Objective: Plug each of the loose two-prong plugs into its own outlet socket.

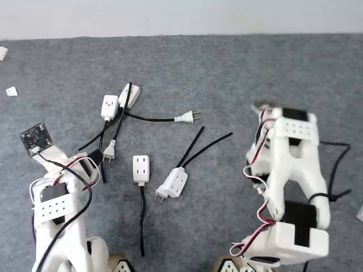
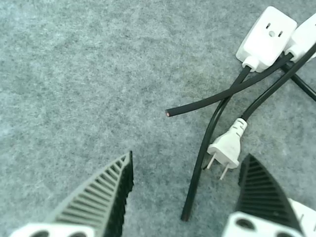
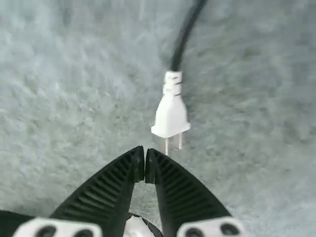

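Four white two-prong plugs lay loose on the mat, none pushed into a socket. The far plug sat at mid-table with its prongs pointing right. The left plug lay with its prongs pointing toward the near edge. The near plug touched or nearly touched the near socket, prongs pointing away from it.

There were four white socket blocks. The far-left socket and the tilted socket lay side by side. The middle socket lay nearer, its cord running toward the near edge, with the near socket just to its right. Black cords crossed between these pieces.

The left gripper was spread wide and held nothing. It hovered over the left plug, which lay between its fingers, close to one of them. The right gripper was pressed closed on nothing. In its wrist view a white plug lay just beyond the tips, prongs toward them. This was the fourth plug, not one of the other three.

Two white arms stood at the near edge, the left arm and the right arm. The surface was a grey carpet-like mat. Two small white pieces sat at its far left. A pale wall ran along the far side.
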Available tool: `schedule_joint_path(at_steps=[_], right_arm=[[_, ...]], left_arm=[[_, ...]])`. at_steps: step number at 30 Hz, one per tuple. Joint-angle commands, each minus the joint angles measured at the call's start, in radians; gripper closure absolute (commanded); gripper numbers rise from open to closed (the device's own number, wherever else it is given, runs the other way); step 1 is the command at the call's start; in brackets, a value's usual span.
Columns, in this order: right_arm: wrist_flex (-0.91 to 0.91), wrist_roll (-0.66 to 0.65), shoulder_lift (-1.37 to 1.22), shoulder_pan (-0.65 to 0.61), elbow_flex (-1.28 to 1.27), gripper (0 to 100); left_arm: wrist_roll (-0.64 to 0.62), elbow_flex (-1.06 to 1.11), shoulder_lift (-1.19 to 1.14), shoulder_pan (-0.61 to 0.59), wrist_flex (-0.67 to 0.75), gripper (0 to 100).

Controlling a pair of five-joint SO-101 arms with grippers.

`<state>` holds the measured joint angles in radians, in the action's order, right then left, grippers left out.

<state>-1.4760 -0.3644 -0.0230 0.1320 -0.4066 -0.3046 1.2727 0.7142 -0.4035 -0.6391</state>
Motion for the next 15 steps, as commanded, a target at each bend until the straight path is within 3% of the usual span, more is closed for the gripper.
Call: schedule_joint_path(at_steps=[1, 15], right_arm=[[0.031, -0.048, 0.031, -0.004, -0.035, 98.9], [0.077, -0.132, -0.133, -0.008, -0.04, 98.9]], left_arm=[[0.008, -0.01, 0.017, 0.0, 0.029, 68], [0.008, -0.01, 0.017, 0.0, 0.029, 68]])
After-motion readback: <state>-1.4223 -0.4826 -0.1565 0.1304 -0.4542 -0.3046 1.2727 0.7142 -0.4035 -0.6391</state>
